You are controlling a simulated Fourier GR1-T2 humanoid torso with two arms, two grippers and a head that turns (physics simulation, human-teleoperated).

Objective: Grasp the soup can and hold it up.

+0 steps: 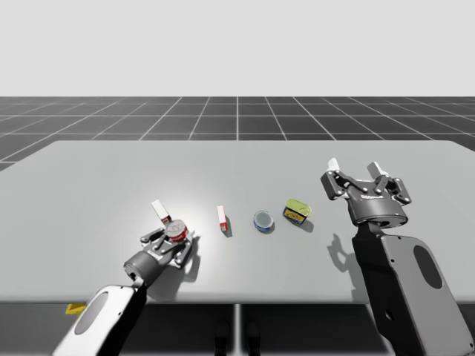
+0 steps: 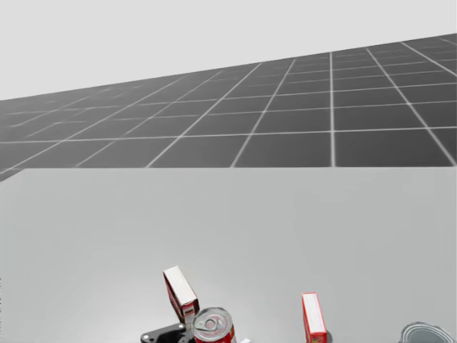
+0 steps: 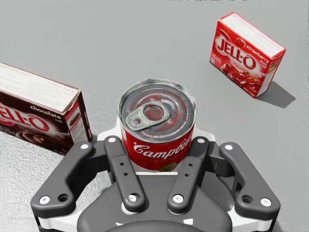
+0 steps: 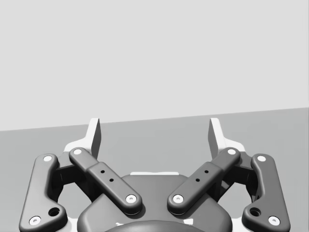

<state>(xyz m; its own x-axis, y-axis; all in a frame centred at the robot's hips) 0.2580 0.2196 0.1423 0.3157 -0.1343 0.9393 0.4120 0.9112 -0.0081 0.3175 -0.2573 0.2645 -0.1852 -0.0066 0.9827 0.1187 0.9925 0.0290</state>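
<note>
High view: soup can (image 1: 177,231) upright, long axis vertical, at bench's (image 1: 89,185) left front. Left end effector (image 1: 176,236) clamped round it. Right end effector (image 1: 358,176) raised above bench, fingers spread wide, empty.

Head view: can lid faces up; brown box (image 2: 180,293) just behind it, red box (image 2: 313,316) apart.

Left wrist view: fingers press can from both sides, pull-tab on top.

Right wrist view: fingers wide apart, nothing between.
</note>
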